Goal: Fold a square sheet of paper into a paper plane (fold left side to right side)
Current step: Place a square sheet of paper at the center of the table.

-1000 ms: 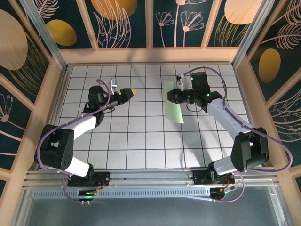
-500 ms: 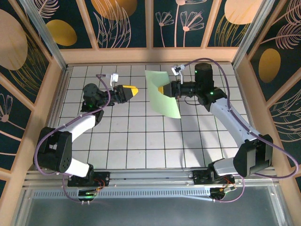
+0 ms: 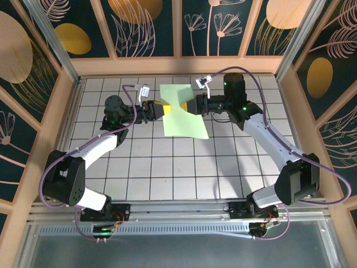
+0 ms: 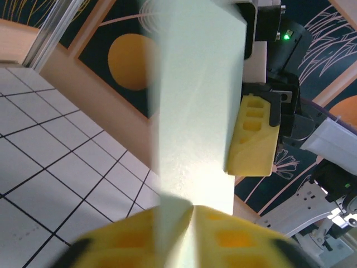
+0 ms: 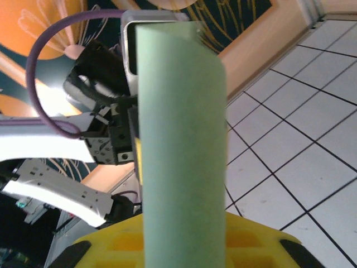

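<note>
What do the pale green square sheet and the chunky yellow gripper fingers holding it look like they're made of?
Pale-green sheet: thin matte paper, it seems; it curls softly in the air and carries a faint crease line. Yellow fingers: probably moulded or printed plastic, matte, with rectangular recessed pockets; which plastic I cannot tell.

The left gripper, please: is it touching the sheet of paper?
Touching: the left wrist view shows the left gripper pinching the square sheet of paper between its fingers.
</note>
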Available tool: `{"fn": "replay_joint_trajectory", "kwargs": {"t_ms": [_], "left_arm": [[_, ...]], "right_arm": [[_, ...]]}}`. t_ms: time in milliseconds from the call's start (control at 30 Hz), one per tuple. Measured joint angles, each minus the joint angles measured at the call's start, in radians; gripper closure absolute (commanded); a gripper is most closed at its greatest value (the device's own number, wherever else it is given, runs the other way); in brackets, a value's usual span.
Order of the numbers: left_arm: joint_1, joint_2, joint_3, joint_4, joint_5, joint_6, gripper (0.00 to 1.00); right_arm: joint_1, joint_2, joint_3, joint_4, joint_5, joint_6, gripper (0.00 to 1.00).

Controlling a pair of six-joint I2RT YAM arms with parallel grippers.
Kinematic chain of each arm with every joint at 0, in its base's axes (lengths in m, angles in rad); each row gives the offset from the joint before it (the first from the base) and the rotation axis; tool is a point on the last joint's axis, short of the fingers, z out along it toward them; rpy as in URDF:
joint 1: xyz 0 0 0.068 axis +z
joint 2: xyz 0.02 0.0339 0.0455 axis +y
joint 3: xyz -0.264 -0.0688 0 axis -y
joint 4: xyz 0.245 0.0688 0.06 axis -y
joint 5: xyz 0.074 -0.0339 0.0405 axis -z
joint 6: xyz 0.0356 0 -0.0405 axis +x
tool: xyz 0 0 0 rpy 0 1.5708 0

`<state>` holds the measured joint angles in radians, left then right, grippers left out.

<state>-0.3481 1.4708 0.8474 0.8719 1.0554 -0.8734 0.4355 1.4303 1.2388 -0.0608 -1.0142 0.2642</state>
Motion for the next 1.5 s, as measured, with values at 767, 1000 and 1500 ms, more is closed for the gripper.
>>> {"fn": "replay_joint_trajectory", "kwargs": {"t_ms": [767, 1000, 1500], "left_arm": [[0.0, 0.399, 0.083, -0.688, -0.254, 0.242, 1.0], [0.0, 0.408, 0.093, -0.784, -0.317, 0.31, 1.0], [0.0, 0.408, 0.097, -0.804, -0.344, 0.312, 0.84]], "right_arm": [[-0.098, 0.167, -0.171, -0.175, 0.508, 0.094, 0.65], [-0.061, 0.266, -0.217, -0.147, 0.541, 0.159, 0.93], [0.013, 0.424, -0.211, -0.146, 0.611, 0.187, 1.0]]}}
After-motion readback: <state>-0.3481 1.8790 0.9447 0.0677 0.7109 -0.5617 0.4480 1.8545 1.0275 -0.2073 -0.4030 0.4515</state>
